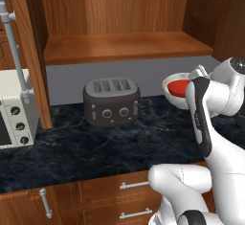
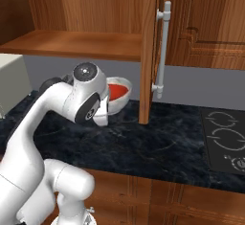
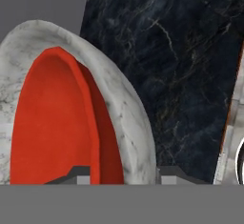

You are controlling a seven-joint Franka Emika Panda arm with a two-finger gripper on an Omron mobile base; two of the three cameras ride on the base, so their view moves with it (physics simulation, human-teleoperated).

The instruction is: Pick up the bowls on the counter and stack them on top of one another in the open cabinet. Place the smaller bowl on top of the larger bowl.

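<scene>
The smaller red bowl (image 3: 57,123) sits nested inside the larger white-grey speckled bowl (image 3: 128,118). My gripper (image 3: 126,175) is shut on their rim: one fingertip (image 3: 78,174) is inside the red bowl and the other is outside the white wall. From the left base view the stacked bowls (image 1: 176,89) are at the right, near the back wall, just over the dark counter (image 1: 119,142), partly hidden by my arm. I cannot tell whether they touch the counter. The open cabinet's shelf (image 1: 124,47) is above and to the left, bare.
A dark toaster (image 1: 111,102) stands mid-counter below the shelf, and a white oven (image 1: 12,109) is at the left. The open cabinet door (image 2: 149,51) with its long handle (image 2: 162,47) hangs just right of the bowls. A cooktop (image 2: 225,142) lies far right.
</scene>
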